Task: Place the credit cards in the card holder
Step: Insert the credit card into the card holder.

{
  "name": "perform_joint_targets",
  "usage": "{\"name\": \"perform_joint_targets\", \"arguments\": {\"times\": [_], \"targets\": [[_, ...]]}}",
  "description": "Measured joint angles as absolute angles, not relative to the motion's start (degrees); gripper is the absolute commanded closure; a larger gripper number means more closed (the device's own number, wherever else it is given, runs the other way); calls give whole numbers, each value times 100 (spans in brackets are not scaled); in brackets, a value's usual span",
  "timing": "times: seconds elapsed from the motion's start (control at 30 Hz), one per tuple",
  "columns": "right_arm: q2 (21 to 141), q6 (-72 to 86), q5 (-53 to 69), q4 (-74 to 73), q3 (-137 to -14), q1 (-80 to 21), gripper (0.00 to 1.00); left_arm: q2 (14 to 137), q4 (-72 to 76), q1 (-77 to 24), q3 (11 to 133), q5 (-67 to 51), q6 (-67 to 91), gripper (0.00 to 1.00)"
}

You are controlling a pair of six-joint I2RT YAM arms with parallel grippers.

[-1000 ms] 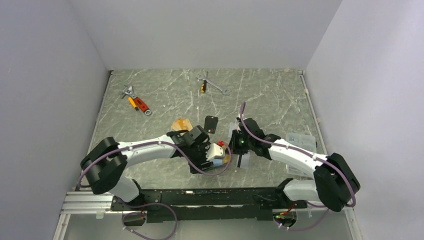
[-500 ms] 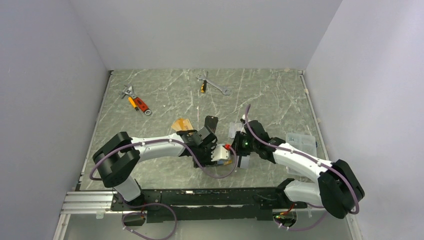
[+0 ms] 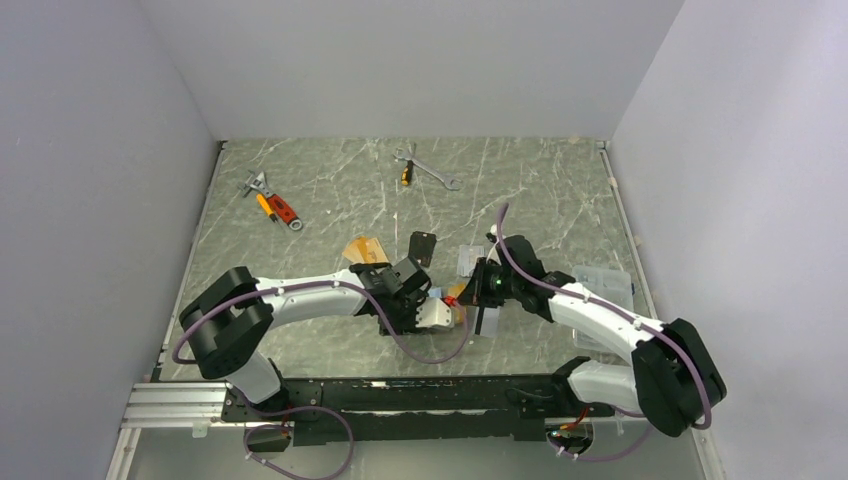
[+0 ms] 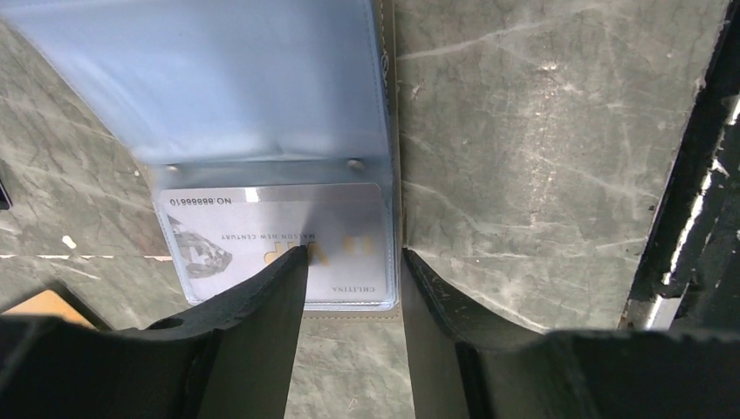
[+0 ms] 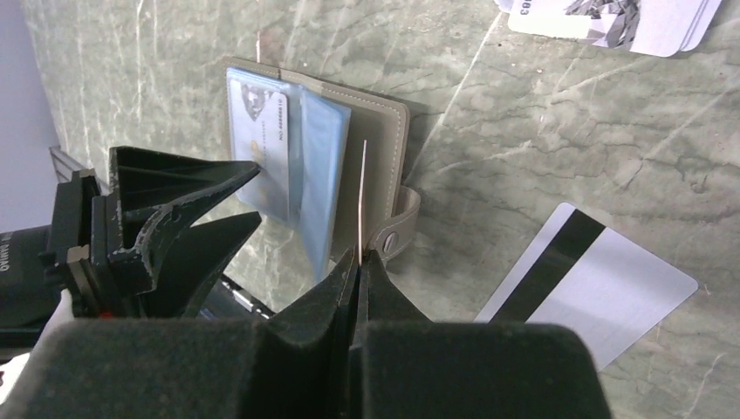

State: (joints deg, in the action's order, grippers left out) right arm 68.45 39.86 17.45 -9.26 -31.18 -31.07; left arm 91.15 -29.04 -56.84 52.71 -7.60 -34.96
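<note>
The card holder (image 5: pixel 384 131) lies open on the table, taupe outside with light blue sleeves (image 4: pixel 262 78). A silver-grey card (image 4: pixel 279 231) sits in its clear pocket. My left gripper (image 4: pixel 353 262) is open and empty. It straddles the holder's corner, one finger over the card and one outside the edge. My right gripper (image 5: pixel 359 255) is shut on a thin card (image 5: pixel 362 196), seen edge-on and upright over the open holder. A white card with a black stripe (image 5: pixel 602 279) lies beside it. The orange card (image 3: pixel 362 247) and the black card (image 3: pixel 424 248) lie further back.
More pale printed cards (image 5: pixel 628 17) lie just beyond the holder. A clear plastic box (image 3: pixel 605 283) stands at the right. Wrenches and an orange-handled tool (image 3: pixel 275 207) lie at the back. The two grippers (image 3: pixel 450 303) are close together over the holder.
The right gripper has stayed nearly in place over the holder with its card. The left gripper has turned a little at the holder's corner.
</note>
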Motion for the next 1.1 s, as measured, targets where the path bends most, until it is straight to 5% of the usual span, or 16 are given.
{"name": "perform_joint_targets", "arguments": {"times": [0.33, 1.1], "targets": [[6053, 4080, 1981, -851, -3118, -3107, 100, 8755, -3719, -5356, 5907, -1186, -3361, 42], [6713, 4313, 2447, -290, -2742, -3107, 100, 9264, -3420, -4414, 6014, -1275, -2899, 55]]}}
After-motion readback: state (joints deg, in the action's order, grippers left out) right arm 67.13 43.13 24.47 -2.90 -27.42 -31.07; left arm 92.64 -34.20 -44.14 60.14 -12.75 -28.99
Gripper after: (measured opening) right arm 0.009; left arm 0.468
